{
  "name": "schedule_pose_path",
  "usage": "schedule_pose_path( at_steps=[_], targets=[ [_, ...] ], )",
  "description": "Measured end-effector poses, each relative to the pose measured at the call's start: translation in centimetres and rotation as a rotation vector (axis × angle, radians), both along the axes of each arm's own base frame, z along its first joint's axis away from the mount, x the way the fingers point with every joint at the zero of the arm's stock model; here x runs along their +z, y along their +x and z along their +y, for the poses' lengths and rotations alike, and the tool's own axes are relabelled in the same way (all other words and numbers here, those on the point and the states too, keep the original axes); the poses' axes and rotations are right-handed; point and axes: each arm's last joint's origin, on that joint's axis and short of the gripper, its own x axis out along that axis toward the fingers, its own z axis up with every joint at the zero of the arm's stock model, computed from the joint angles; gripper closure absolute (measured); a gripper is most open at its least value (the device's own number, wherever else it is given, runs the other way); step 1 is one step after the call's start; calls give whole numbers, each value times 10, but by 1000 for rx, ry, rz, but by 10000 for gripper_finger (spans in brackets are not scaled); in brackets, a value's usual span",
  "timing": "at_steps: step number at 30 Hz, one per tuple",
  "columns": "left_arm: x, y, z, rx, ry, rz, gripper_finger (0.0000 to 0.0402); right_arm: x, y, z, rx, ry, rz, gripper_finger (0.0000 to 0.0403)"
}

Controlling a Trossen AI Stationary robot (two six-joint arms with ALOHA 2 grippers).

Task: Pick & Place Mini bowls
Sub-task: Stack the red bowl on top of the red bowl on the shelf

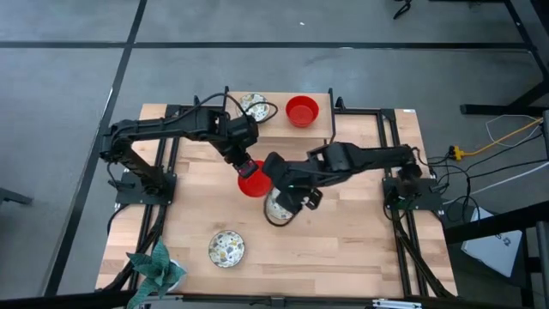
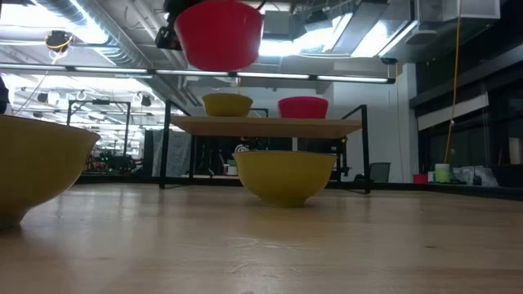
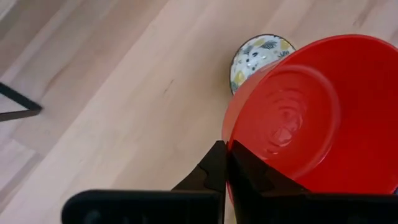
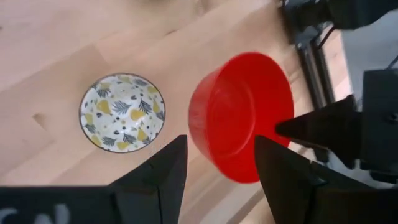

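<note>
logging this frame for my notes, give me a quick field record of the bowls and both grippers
held bowl: red bowl, lifted clear of the table
left gripper: shut on the red bowl's rim, above mid-table
right gripper: open, empty, hovering over a patterned bowl
far edge: second red bowl and another patterned bowl, apart
near edge: third patterned bowl, beside a teal leafy object
bowls in view: five
</note>
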Motion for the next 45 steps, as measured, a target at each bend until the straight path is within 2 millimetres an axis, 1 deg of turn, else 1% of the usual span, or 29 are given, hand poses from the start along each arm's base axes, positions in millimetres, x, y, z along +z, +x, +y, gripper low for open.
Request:
schedule_pose_path(
  at_steps=[7,12,19,26,33,41,45],
  targets=[
    [-8,2,3,-1,16,55,399,-14,16,-13,0,55,36,219],
    [-9,4,3,-6,8,51,399,-25,27,-21,16,95,71,219],
    [-9,4,2,-27,9,54,398,-40,38,-30,-6,97,112,219],
    [-10,1,2,-55,13,85,398,-50,44,-34,-5,117,159,219],
    [-10,0,1,-74,21,89,398,-54,47,-35,8,111,163,219],
    [-10,1,-1,-110,28,83,398,-55,45,-36,-5,62,182,219],
    [-10,-1,-3,-170,39,92,399,-58,42,-35,-6,55,223,219]
  ],
)
